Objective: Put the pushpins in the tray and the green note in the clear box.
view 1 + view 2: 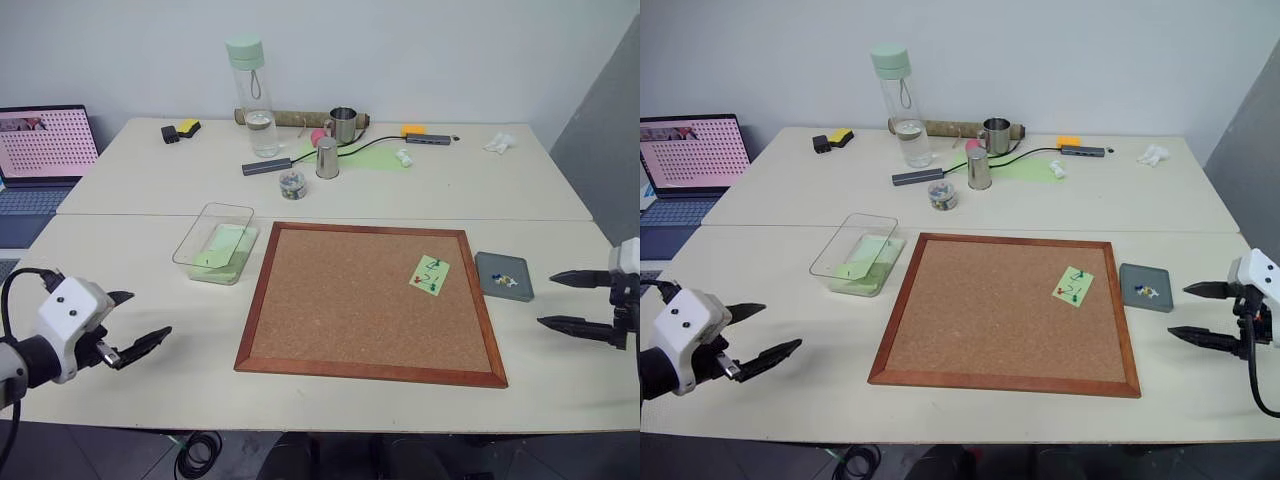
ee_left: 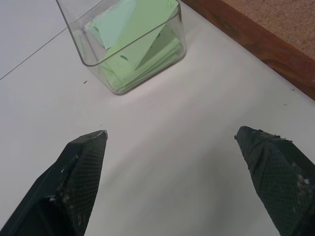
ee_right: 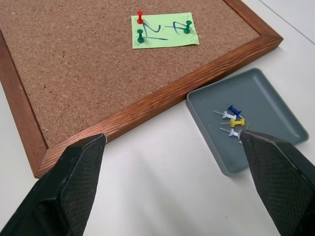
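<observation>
The green note (image 3: 165, 30) is pinned on the cork board (image 1: 350, 310) near its right edge. Three pushpins hold it: a red one (image 3: 140, 17) and two green ones (image 3: 140, 36). To the right of the board, the dark-grey tray (image 1: 495, 264) lies on the table with a few loose pins (image 3: 232, 120) inside. The clear box (image 1: 190, 246) stands left of the board with pale-green sheets (image 2: 147, 29) in it. My left gripper (image 1: 145, 315) hovers open near the table's front left, short of the box. My right gripper (image 1: 546, 299) hovers open just right of the tray, empty.
At the back of the table stand a tall water bottle (image 1: 254, 95), a small jar of pins (image 1: 292, 184), two metal cups (image 1: 327, 158) and cables. A laptop (image 1: 40, 160) sits at the far left. Bare tabletop lies in front of the board.
</observation>
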